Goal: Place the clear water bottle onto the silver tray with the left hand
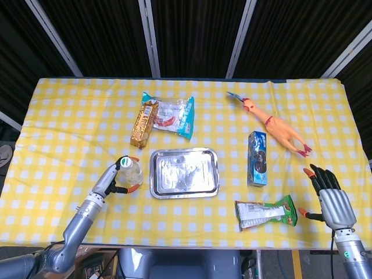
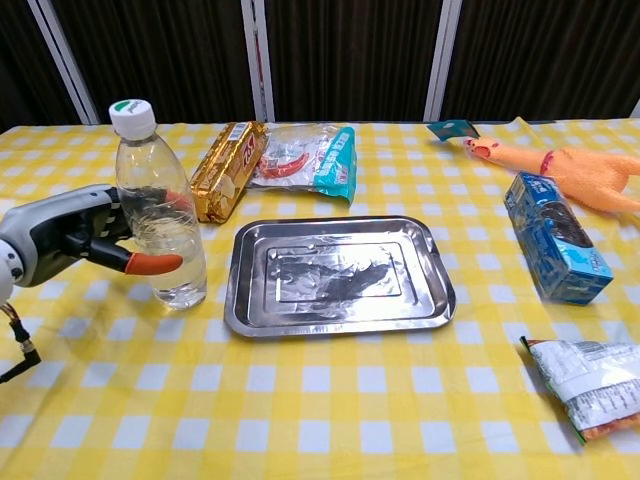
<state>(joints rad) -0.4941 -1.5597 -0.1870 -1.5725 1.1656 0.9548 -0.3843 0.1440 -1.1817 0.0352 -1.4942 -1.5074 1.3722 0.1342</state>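
The clear water bottle (image 1: 130,170) (image 2: 158,215) with a white-and-green cap stands on the yellow checked cloth, just left of the silver tray (image 1: 185,174) (image 2: 340,272), and leans slightly right. My left hand (image 1: 114,179) (image 2: 68,232) wraps around it from the left. Its orange-tipped thumb crosses the front of the bottle and its fingers lie behind. The bottle's base touches the cloth. Nothing lies in the tray. My right hand (image 1: 328,197) hovers at the table's right front corner, fingers spread, holding nothing.
Behind the tray lie a gold snack pack (image 1: 144,124) (image 2: 226,171) and a clear-and-teal packet (image 1: 174,114) (image 2: 308,158). To its right are a blue cookie box (image 1: 257,157) (image 2: 554,236), a rubber chicken (image 1: 273,125) (image 2: 570,170) and a green snack bag (image 1: 265,213) (image 2: 596,382).
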